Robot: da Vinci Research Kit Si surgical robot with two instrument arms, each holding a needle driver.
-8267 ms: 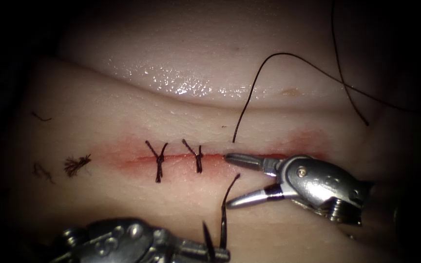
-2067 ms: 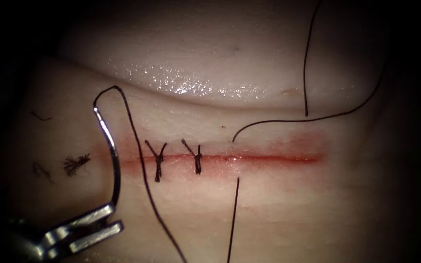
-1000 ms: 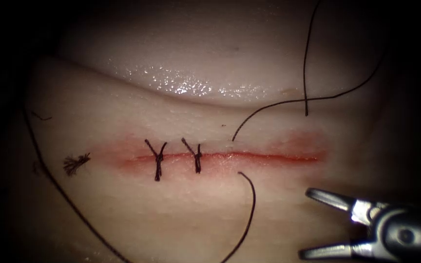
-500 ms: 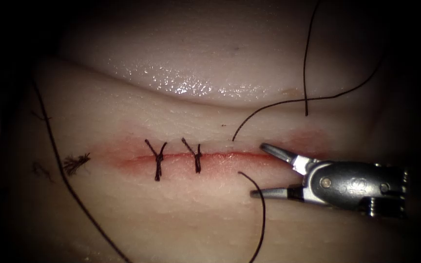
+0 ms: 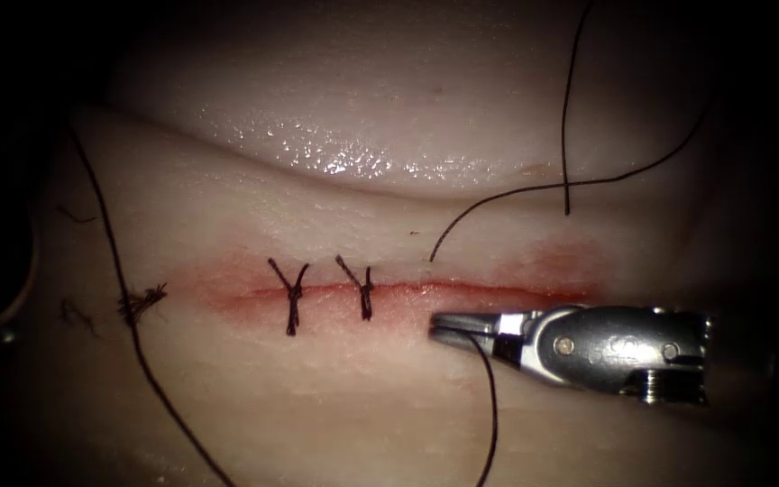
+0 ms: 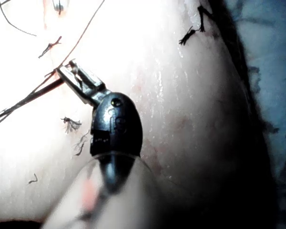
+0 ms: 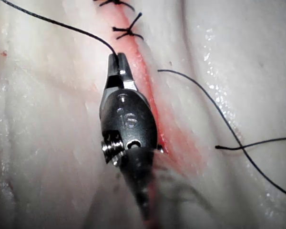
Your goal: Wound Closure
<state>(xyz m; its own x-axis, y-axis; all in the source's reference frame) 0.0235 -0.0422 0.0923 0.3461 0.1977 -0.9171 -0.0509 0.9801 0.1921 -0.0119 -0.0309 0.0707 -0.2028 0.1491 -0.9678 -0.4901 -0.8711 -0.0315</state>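
1. The right tool (image 5: pixel 451 322) lies just below the cut (image 5: pixel 498 292), its jaws closed on the thread (image 5: pixel 489 379) right where the strand leaves the tissue (image 5: pixel 317 388) on the near side; the right wrist view shows the same pinch (image 7: pixel 118 64), the thread (image 7: pixel 62 24) running off from the jaw tips.
2. The left tool (image 6: pixel 69 72) appears in its own wrist view, jaws clamped on the needle (image 6: pixel 35 93), which juts out sideways from the tips. Where along the curve it is held I cannot tell. The needle is out of the tissue, off to the left of the cut.
3. From the right tool's grip the thread drops toward the lower edge of the endoscope view. A second stretch (image 5: pixel 516 194) comes out of the far lip of the cut and arcs up to the right.
4. Another long run of thread (image 5: pixel 128 307) sweeps down the left side of the tissue, past a frayed cut end (image 5: pixel 142 302).
5. Two tied stitches (image 5: pixel 295 293) cross the cut to the left of the right tool; red fluid (image 5: pixel 552 261) stains both lips.
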